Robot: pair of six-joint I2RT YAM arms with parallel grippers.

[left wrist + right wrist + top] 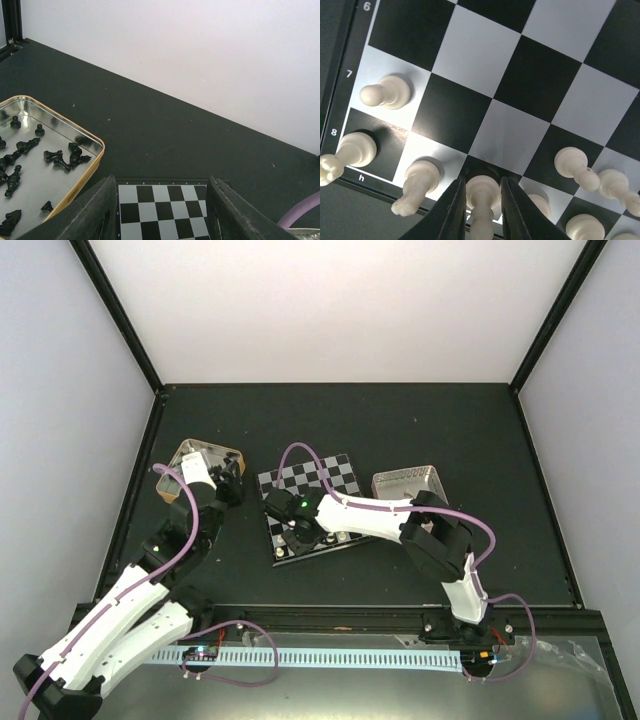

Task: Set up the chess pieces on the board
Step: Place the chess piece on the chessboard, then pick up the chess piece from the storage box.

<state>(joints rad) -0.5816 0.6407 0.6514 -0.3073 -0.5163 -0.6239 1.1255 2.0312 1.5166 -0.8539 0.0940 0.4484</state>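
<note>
The board (337, 478) lies mid-table. My right gripper (303, 532) hangs over its near-left corner. In the right wrist view my right gripper (483, 181) is shut on the base of a cream-white chess piece (482, 196) that stands on a black back-row square of the board (520, 85). More white pieces stand nearby: a pawn (387, 92), a rook (356, 150), a knight (417, 182) and several at the right (572, 162). My left gripper (230, 482) is open and empty by the board's far-left corner (150, 212). Black pieces (62, 159) lie in a tin.
A gold-rimmed tin (190, 452) with the black pieces sits left of the board; its rim (92, 162) is close to my left finger (100, 210). A second silver tin (410, 483) sits right of the board. Black frame posts stand at the table's far corners.
</note>
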